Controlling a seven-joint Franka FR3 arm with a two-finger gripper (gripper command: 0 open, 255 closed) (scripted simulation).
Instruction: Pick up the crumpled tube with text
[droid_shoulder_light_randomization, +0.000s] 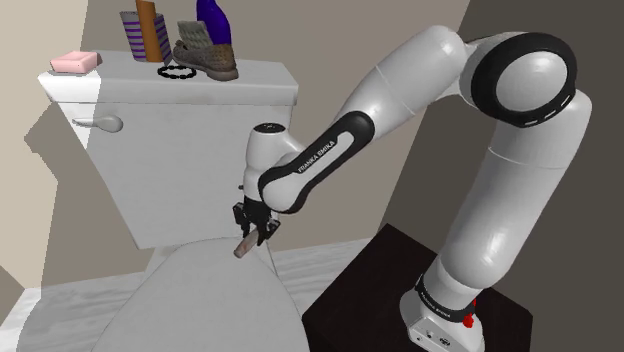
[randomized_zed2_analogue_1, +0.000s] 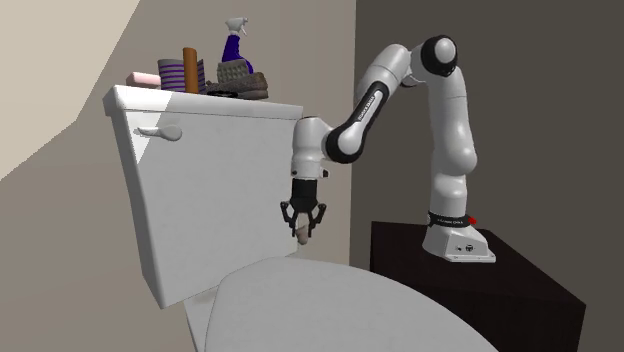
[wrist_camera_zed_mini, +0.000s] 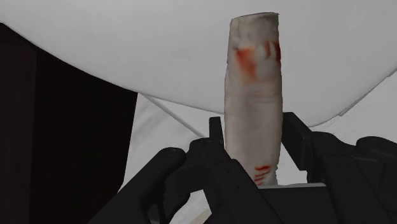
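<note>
The crumpled tube (wrist_camera_zed_mini: 254, 95) is whitish with red markings, and the black fingers clasp its lower part on both sides. In the shoulder view my gripper (droid_shoulder_light_randomization: 251, 226) points down in front of the toilet tank, shut on the tube (droid_shoulder_light_randomization: 244, 247), which sticks out below the fingers at a slant. It hangs just above the back of the closed toilet lid (droid_shoulder_light_randomization: 190, 300). From the second exterior view the gripper (randomized_zed2_analogue_1: 302, 220) holds the tube (randomized_zed2_analogue_1: 302, 236) clear of the lid (randomized_zed2_analogue_1: 330, 310).
The white toilet tank (droid_shoulder_light_randomization: 180, 150) stands right behind the gripper, with a flush handle (droid_shoulder_light_randomization: 100, 122). On its top sit a pink soap bar (droid_shoulder_light_randomization: 75, 62), a striped purple cup (droid_shoulder_light_randomization: 133, 35), a brown shoe (droid_shoulder_light_randomization: 207, 58), a black ring (droid_shoulder_light_randomization: 180, 72) and a blue spray bottle (droid_shoulder_light_randomization: 214, 20). The dark stand (droid_shoulder_light_randomization: 370, 290) is beside the toilet.
</note>
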